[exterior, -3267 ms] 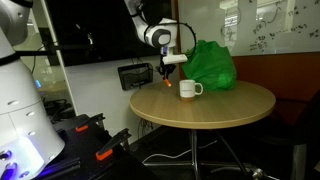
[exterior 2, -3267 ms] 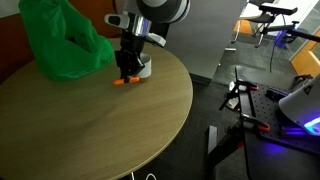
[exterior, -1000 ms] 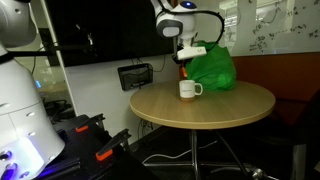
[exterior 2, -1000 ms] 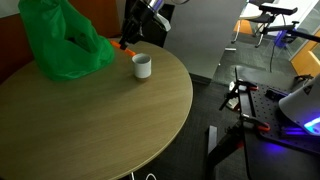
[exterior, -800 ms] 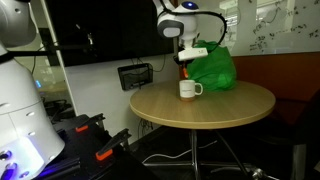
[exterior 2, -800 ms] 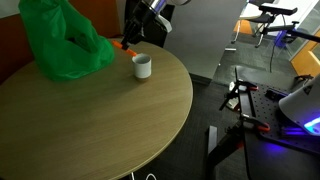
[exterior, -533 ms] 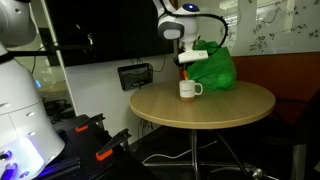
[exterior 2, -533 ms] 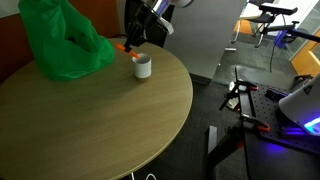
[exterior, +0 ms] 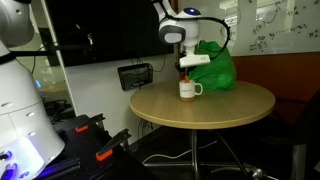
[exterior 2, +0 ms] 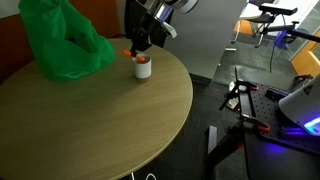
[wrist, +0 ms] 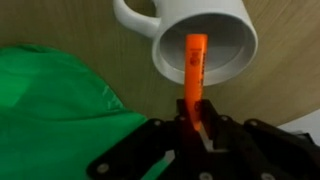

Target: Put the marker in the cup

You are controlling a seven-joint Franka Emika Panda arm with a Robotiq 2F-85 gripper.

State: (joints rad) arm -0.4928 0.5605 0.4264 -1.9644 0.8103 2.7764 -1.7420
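A white cup (exterior: 187, 90) with a handle stands on the round wooden table (exterior: 210, 108), also in an exterior view (exterior 2: 143, 67) and in the wrist view (wrist: 205, 38). My gripper (wrist: 190, 122) is shut on an orange marker (wrist: 192, 72). The marker hangs at a slant over the cup's mouth, its tip at or just inside the rim. In an exterior view the gripper (exterior: 186, 72) sits directly above the cup; in the other exterior view (exterior 2: 140, 50) it does too.
A crumpled green bag (exterior: 214, 66) lies on the table just behind the cup, also in an exterior view (exterior 2: 60, 42) and the wrist view (wrist: 60, 110). A robot base stands on a black bench and cables lie on the floor (exterior 2: 270, 100) beside the table.
My gripper has moved from beside the cup to over it, carrying the orange marker, which now points into the cup's mouth.
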